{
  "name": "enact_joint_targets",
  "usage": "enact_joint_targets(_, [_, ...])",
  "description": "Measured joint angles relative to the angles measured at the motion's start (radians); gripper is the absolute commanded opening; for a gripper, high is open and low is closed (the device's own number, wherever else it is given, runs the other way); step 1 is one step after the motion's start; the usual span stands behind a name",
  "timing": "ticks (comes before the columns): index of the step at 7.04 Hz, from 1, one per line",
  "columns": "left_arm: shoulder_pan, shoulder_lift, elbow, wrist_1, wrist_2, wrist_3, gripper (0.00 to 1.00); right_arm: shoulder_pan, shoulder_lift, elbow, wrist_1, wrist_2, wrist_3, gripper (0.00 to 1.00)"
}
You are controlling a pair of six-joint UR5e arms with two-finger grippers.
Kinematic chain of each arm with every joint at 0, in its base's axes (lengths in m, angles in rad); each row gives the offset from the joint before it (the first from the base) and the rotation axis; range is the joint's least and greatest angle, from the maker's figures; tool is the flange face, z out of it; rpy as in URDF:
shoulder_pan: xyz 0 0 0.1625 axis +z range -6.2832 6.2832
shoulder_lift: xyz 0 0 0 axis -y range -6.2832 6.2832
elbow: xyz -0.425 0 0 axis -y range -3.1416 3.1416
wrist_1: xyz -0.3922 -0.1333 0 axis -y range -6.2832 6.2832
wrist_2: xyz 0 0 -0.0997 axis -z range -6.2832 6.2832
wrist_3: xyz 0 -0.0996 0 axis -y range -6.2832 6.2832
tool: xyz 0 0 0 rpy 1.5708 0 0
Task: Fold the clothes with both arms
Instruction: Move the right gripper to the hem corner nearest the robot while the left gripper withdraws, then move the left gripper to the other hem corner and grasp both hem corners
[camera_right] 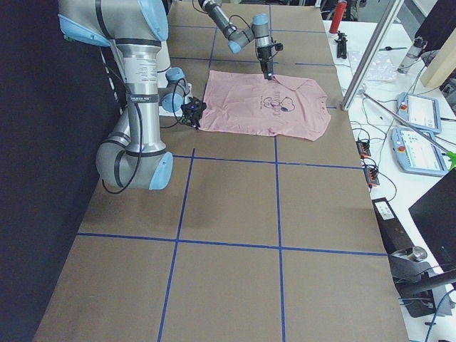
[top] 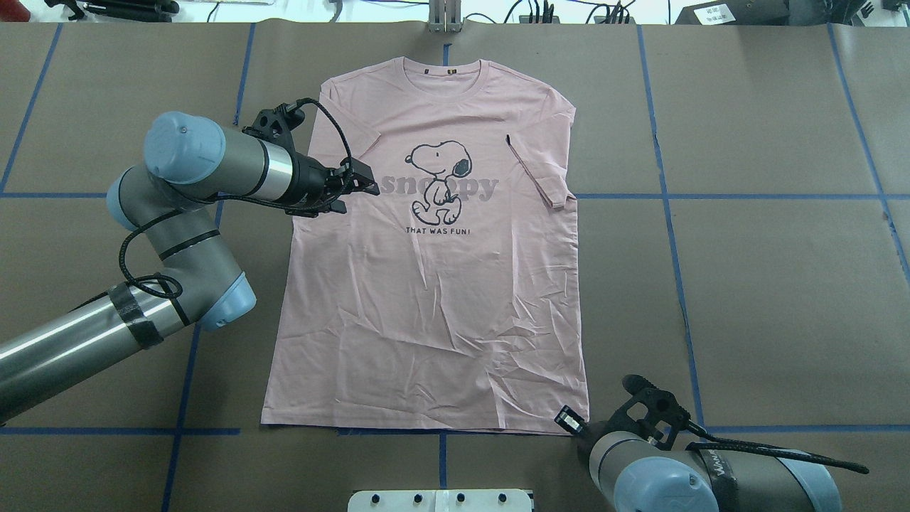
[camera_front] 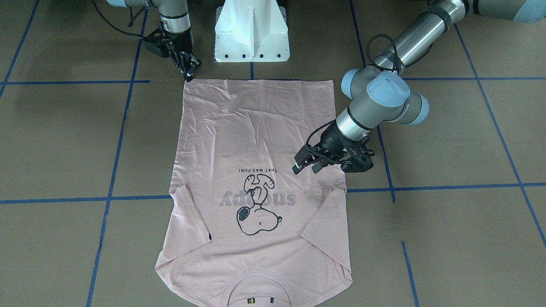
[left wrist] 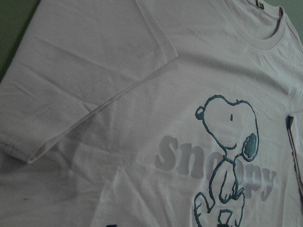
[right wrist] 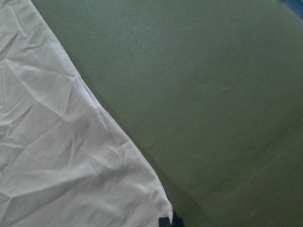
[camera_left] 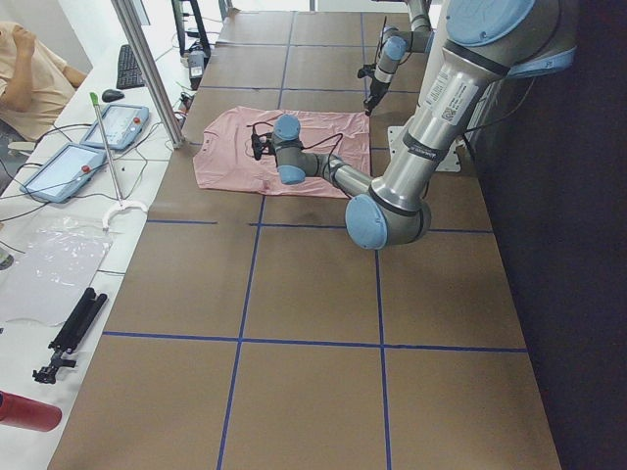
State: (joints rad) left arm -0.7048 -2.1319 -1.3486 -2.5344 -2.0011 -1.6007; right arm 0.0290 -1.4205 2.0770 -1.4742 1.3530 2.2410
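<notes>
Well, starting at the robot's left: the left gripper (top: 361,185) hovers low over the chest of the T-shirt (top: 426,306), just inside the folded-in left sleeve (top: 345,139) and beside the first letters of the grey lettering. Its fingers stand apart with nothing between them, and its wrist camera shows only cloth close below.

The shirt lies face up and flat on the brown table (top: 746,284), collar away from the robot and hem toward it. Both sleeves are already turned inward over the body. The lower half is creased – shallow wrinkles run across it.

Further right, the right gripper (top: 569,419) points down at the hem corner (top: 581,421) on the robot's right. Its tips look close together, touching or almost touching the cloth. Whether they have pinched the corner I cannot tell (the wrist view shows only a dark tip at the very edge of the fabric).

The risks, as I judge them:

- The right gripper sits so near the corner's edge that a grasp could catch one layer only, or slip off as it lifts.
- The left gripper could snag the loose sleeve fold and pull it open.
- If one arm moves ahead of the other, the shirt would drag askew and the wrinkles would be pressed into the fold.
</notes>
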Motion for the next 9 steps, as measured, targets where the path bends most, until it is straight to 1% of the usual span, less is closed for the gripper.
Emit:
enact_joint_targets(1, [-0.001,0.046,-0.058,0.014,-0.017,-0.026,0.81,0.001,0.003,0.003,0.001,0.001,-0.001,0.00])
enact_joint_targets(2, [-0.003,0.117,-0.161,0.059,-0.040,-0.046,0.83,0.001,0.002,0.005,0.003,0.003,-0.006,0.00])
enact_joint_targets(4, [0.006,0.287,-0.438,0.216,-0.050,-0.066,0.84,-0.005,0.001,0.006,0.004,-0.003,-0.015,0.00])
enact_joint_targets(5, [0.029,0.377,-0.551,0.274,-0.045,-0.076,0.84,-0.011,0.004,0.006,0.002,-0.011,-0.015,0.00])
enact_joint_targets(6, [0.076,0.452,-0.620,0.301,-0.021,-0.096,0.84,-0.013,0.007,0.007,0.001,-0.013,-0.016,0.00])
enact_joint_targets(7, [0.140,0.494,-0.649,0.320,0.026,-0.135,0.84,-0.013,0.010,0.013,0.000,-0.013,-0.016,0.00])
enact_joint_targets(9, [0.264,0.513,-0.662,0.404,0.134,-0.217,0.83,-0.011,0.010,0.028,0.000,-0.014,-0.016,0.00])
